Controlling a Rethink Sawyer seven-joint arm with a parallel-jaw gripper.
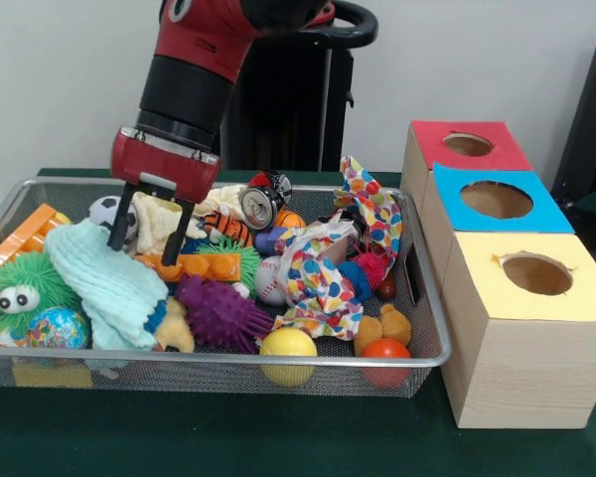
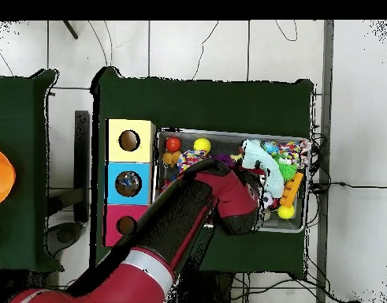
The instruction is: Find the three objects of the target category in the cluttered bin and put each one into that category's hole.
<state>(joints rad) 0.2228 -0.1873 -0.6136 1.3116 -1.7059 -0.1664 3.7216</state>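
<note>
Front view: red-black gripper jaws spread open, empty, over cream soft cloth toy; pale-green knitted cloth just below may snag when closing.

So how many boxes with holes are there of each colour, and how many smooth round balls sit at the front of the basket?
Red-topped box: 1
Blue-topped box: 1
Yellow-topped box: 1
Yellow ball: 1
Red-orange ball: 1
Globe ball: 1
Total: 6
</note>
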